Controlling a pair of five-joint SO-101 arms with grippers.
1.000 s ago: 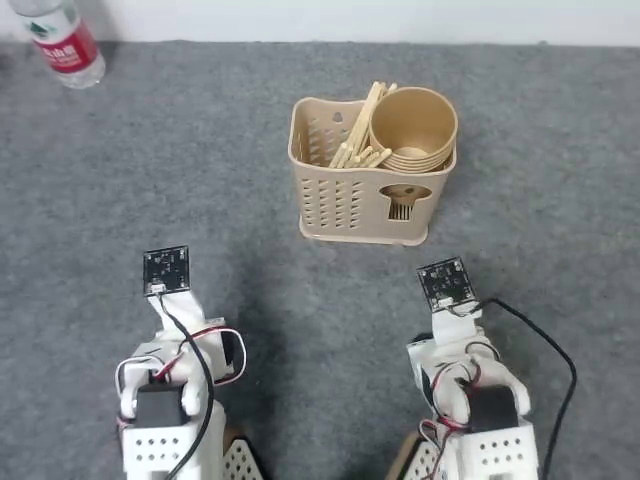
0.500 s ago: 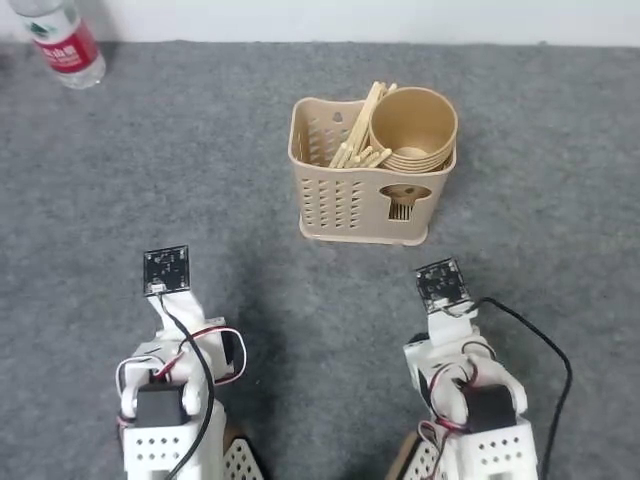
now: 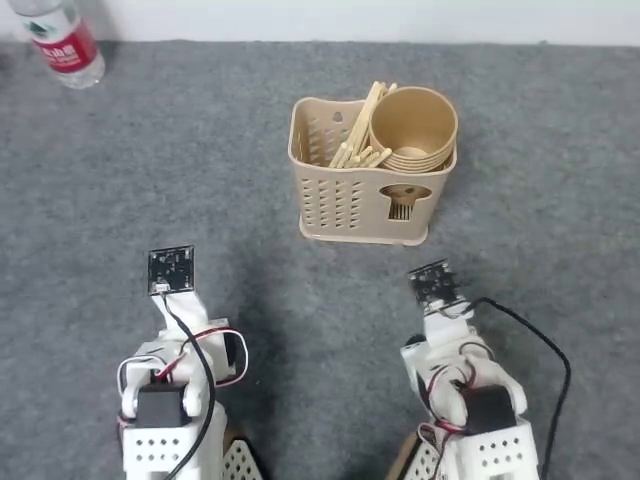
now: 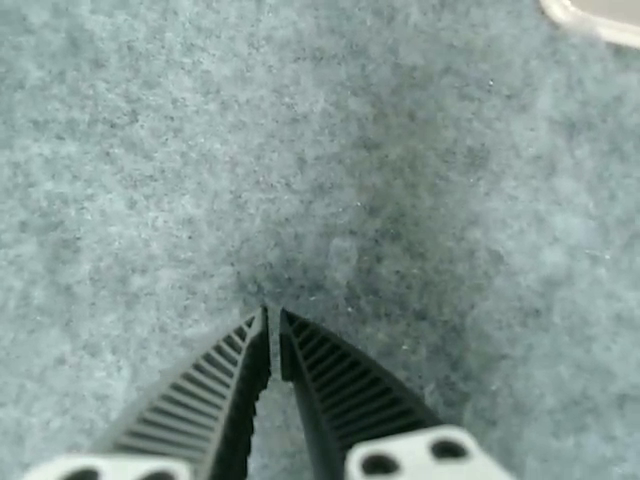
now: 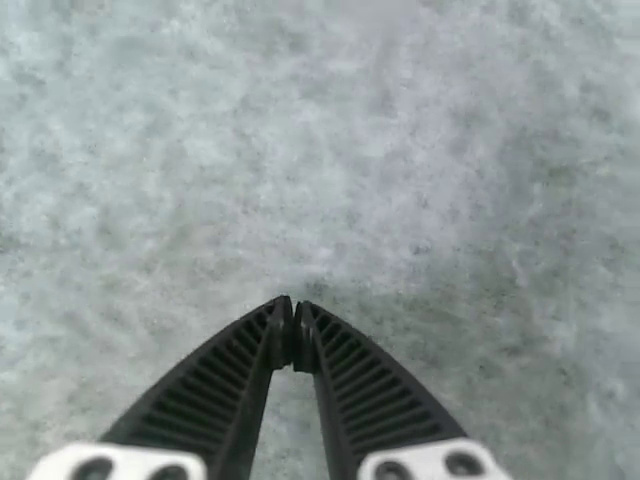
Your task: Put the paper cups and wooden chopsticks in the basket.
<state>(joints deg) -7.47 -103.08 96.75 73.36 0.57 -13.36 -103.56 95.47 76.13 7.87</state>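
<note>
While the stacked paper cups (image 3: 413,125) and leaning wooden chopsticks (image 3: 358,132) are being contained side by side in the basket (image 3: 350,205), the left gripper (image 4: 272,325) and the slightly nearer right gripper (image 5: 291,310), both well short of it, are being held closed, empty, above grey felt (image 3: 200,180).

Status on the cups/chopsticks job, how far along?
Done: the paper cups sit stacked inside the basket, and the wooden chopsticks lean in beside them. In hand: nothing. The left jaws and right jaws are both shut and empty above the grey mat, on the near side of the basket. Left: apparently nothing to load, so it looks complete.
</note>
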